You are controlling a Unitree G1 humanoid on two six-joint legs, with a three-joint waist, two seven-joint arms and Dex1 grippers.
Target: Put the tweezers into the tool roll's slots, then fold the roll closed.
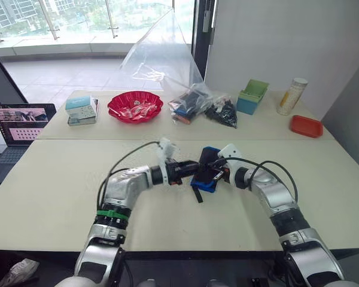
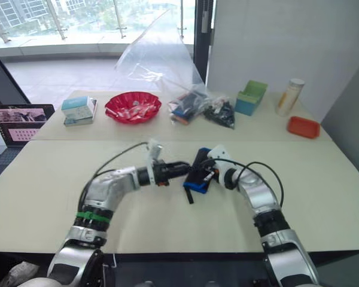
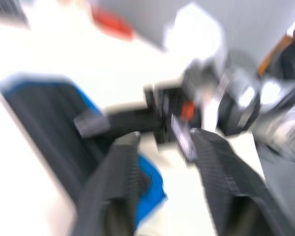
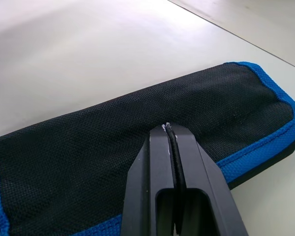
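- Two grippers meet at the black fabric tool roll with bright blue edging (image 1: 206,170), which lies folded on the cream table (image 1: 60,197), well in front of the red scalloped bowl (image 1: 135,106).
- My right gripper (image 4: 170,129) is clenched on a thin black strap (image 4: 175,162) (right wrist view), directly over the roll's long axis.
- My left gripper (image 3: 162,142) is released, just beside the roll's blue edge.
- I see no tweezers outside the roll.
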